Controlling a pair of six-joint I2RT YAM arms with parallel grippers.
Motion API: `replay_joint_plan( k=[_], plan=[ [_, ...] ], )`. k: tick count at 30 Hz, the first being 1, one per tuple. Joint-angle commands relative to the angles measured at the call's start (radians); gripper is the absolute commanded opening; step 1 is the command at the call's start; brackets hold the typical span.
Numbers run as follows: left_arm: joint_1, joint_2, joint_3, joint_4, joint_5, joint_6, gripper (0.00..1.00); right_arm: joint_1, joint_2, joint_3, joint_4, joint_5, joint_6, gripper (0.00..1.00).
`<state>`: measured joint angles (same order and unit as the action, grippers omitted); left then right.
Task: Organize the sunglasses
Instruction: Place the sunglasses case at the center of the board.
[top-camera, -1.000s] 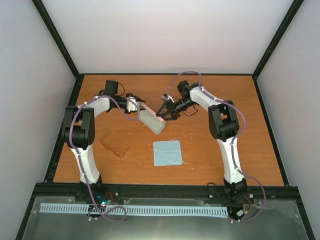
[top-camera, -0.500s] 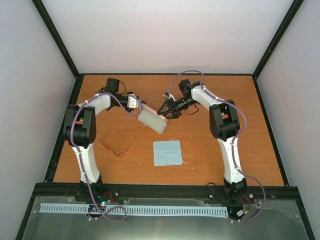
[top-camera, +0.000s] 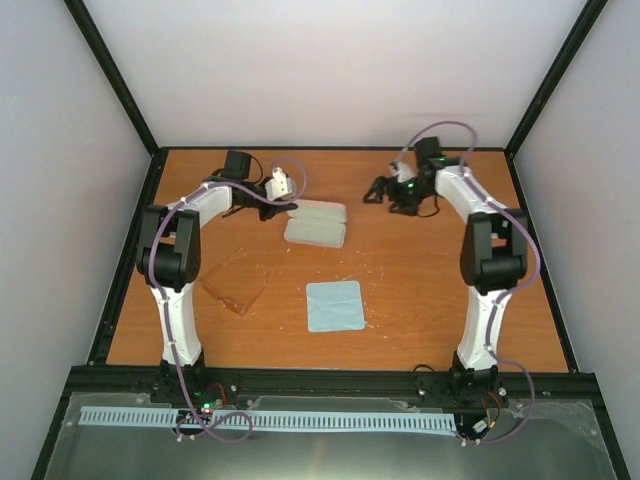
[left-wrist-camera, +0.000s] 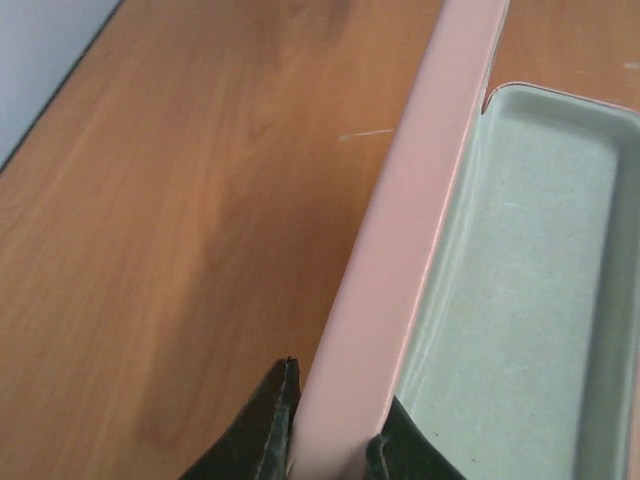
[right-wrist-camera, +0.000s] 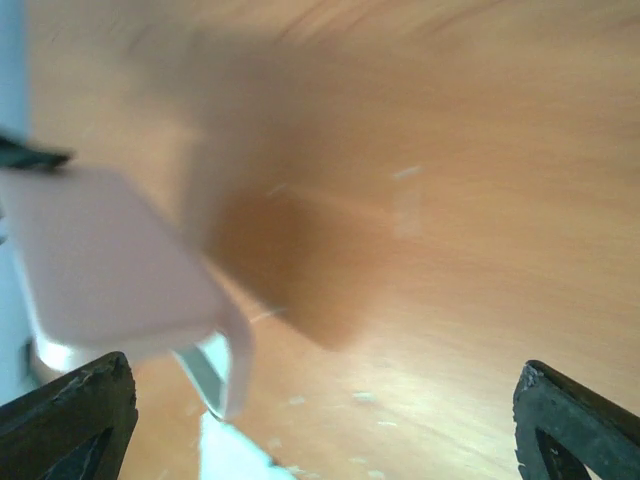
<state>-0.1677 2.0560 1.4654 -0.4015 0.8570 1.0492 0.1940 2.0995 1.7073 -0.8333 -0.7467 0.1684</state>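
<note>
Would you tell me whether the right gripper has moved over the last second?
Yes. The right gripper has withdrawn toward the far right, ending farther from the blue cloth, which stayed put.

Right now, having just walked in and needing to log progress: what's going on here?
The left fingers pinch one edge of the pink case, which hangs open above the table with its pale lining up. The right fingers are open, apart from the case, holding nothing. The sunglasses lie nearer the left arm's base, not yet in the case, with the blue cloth beside them.
</note>
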Motion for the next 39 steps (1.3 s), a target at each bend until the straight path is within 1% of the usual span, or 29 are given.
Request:
replay_joint_plan(
  k=[1,3,6,8,13,21,26,33,39],
  plan=[
    [-0.026,0.017,0.108,0.109,-0.132,-0.276,0.01,-0.051,-0.125,-0.045,0.098,0.356,0.103,1.0],
    [-0.04,0.027,0.13,0.115,-0.191,-0.33,0.01,-0.05,-0.128,-0.043,0.097,0.385,0.111,1.0],
    [-0.065,0.028,0.136,0.106,-0.264,-0.353,0.01,-0.049,-0.138,-0.068,0.127,0.406,0.133,1.0],
    [-0.076,0.024,0.123,0.112,-0.287,-0.359,0.01,-0.05,-0.136,-0.081,0.146,0.4,0.143,1.0],
    [-0.113,0.037,0.129,0.076,-0.311,-0.363,0.01,-0.05,-0.107,-0.084,0.152,0.356,0.152,1.0],
    [-0.156,0.02,0.095,0.068,-0.327,-0.366,0.01,-0.05,-0.119,-0.103,0.156,0.357,0.14,1.0],
    [-0.196,0.016,0.08,0.07,-0.356,-0.428,0.01,-0.05,-0.153,-0.165,0.175,0.387,0.156,1.0],
    [-0.254,-0.023,-0.014,0.103,-0.417,-0.509,0.01,-0.05,-0.217,-0.259,0.197,0.417,0.158,1.0],
    [-0.266,-0.038,-0.059,0.157,-0.492,-0.545,0.01,-0.05,-0.264,-0.308,0.209,0.441,0.15,1.0]
  ],
)
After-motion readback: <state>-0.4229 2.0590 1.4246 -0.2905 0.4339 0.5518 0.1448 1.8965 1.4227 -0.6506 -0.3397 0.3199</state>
